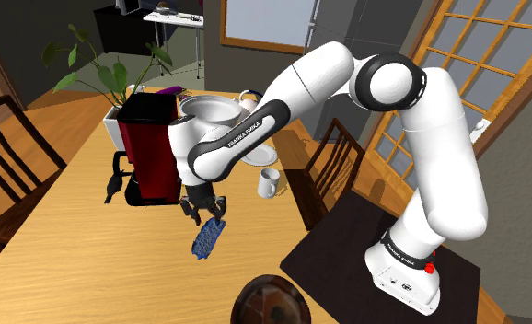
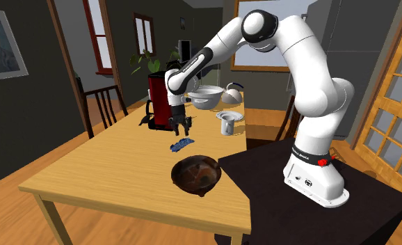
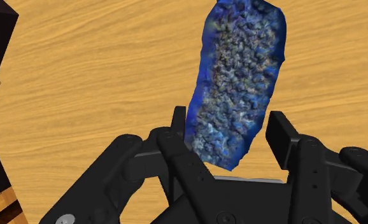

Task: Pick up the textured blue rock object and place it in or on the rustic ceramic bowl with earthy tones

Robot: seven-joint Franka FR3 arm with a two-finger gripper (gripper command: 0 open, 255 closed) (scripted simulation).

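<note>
All-black two-finger gripper [image 3: 228, 121] [image 1: 202, 210] [image 2: 183, 127]: I see its fingers spread, clasping nothing, low over the light wooden table [image 1: 66, 253] [image 2: 109, 177] [image 3: 81, 76].
Bumpy blue-and-grey oblong rock [image 3: 237, 83] [image 1: 207, 237] [image 2: 181, 145]: lies flat on the table, one end between my fingers, unheld.
Round dark reddish-brown bowl [image 2: 197, 174] [image 1: 271, 304]: on the table, at five o'clock from the rock in the second exterior view, near it.

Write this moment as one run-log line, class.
step: pre-grasp | gripper: open, above blue rock | blue rock: flat on table, not held | bowl: empty, near table edge
</note>
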